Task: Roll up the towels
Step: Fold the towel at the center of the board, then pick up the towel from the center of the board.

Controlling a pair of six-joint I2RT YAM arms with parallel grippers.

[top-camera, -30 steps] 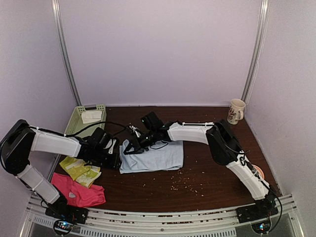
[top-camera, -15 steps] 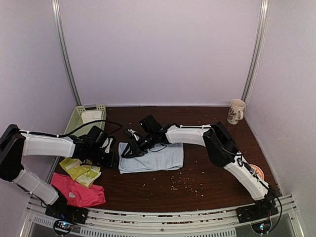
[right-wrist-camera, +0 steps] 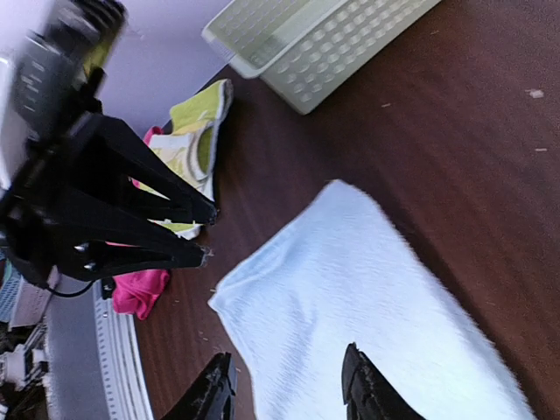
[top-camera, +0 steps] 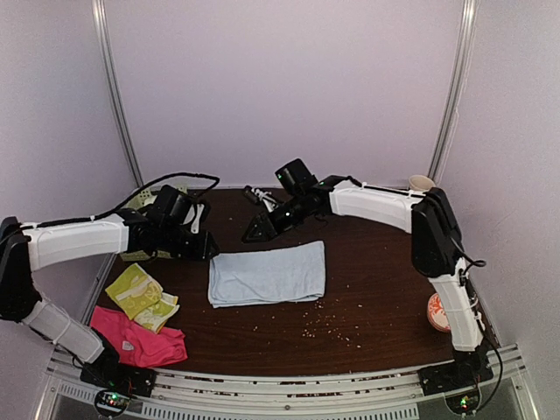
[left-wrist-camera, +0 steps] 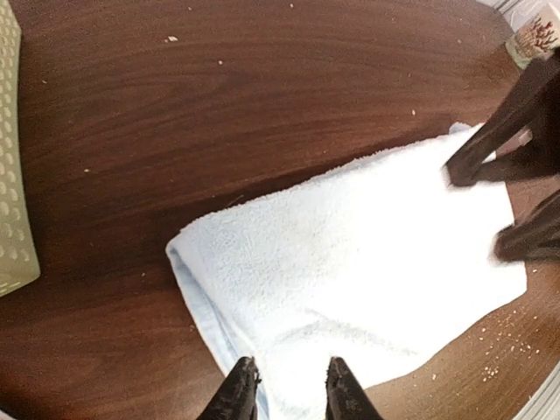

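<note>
Your left gripper (left-wrist-camera: 291, 366) hangs with its fingers slightly apart and empty, and your right gripper (right-wrist-camera: 287, 354) stands wider, also empty. The blue towel (top-camera: 267, 273) lies flat on the table (top-camera: 376, 289) just below and ahead of both, touched by neither. No roll is started, and the yellow-green towel (top-camera: 140, 296) and pink towel (top-camera: 140, 339) on the near side of the left gripper lie unrolled, so I judge nearly everything is left.

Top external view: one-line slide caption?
Left pincer and right pincer hover open over the flat, unrolled pale blue towel; yellow-green towel and pink towel lie at near left.
</note>
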